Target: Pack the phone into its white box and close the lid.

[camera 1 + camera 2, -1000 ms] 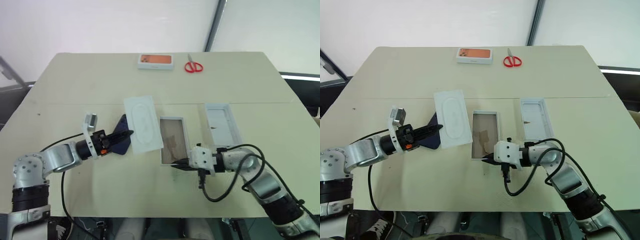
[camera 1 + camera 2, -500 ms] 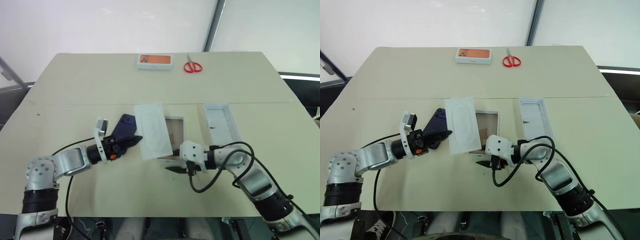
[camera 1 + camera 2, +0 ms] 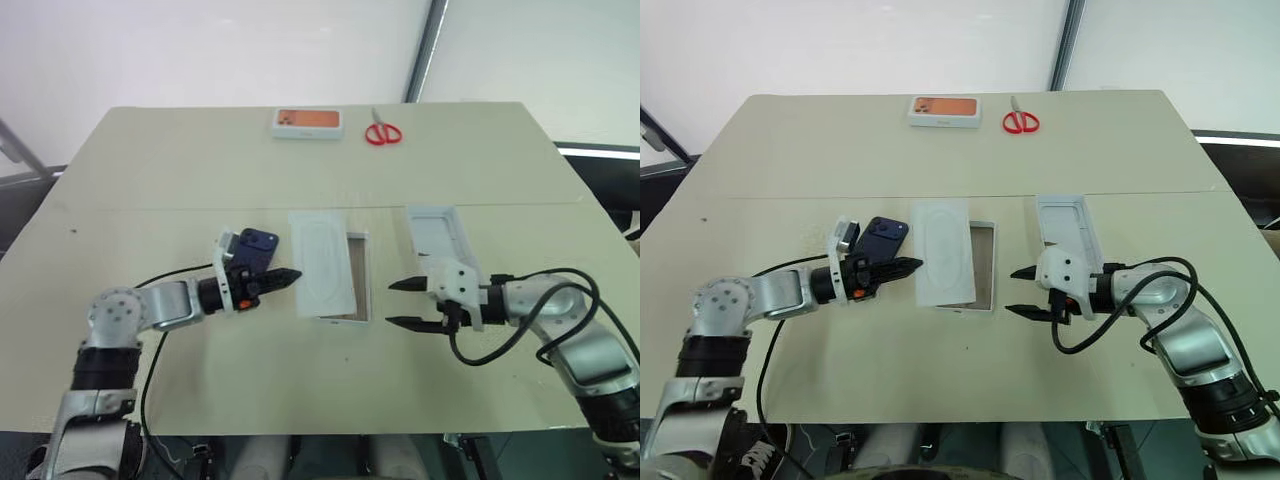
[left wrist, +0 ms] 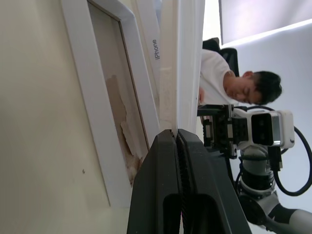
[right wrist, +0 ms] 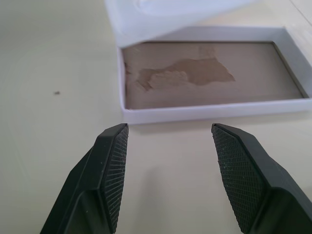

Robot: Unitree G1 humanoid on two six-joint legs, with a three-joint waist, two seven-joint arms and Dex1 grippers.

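Observation:
My left gripper (image 3: 292, 273) is shut on the near left edge of a flat white insert (image 3: 322, 262) and holds it level over the left half of the white box (image 3: 360, 285). The left wrist view shows the insert (image 4: 187, 58) edge-on, rising from the shut fingertips. The box's brown floor (image 5: 204, 78) is bare. The dark blue phone (image 3: 256, 246) shows just behind the left fingers, camera bump up; I cannot tell what it rests on. The lid (image 3: 440, 232) lies inside-up right of the box. My right gripper (image 3: 392, 303) stands open beside the box's near right corner, holding nothing.
A white box with an orange picture (image 3: 308, 121) and red scissors (image 3: 385, 132) lie at the table's far edge. A person (image 4: 239, 87) shows beyond the right arm in the left wrist view. Bare tabletop lies in front of both grippers.
The left gripper moved right, carrying the insert from beside the box to over its left half. The right gripper opened, left the box's near end and drew back to the right.

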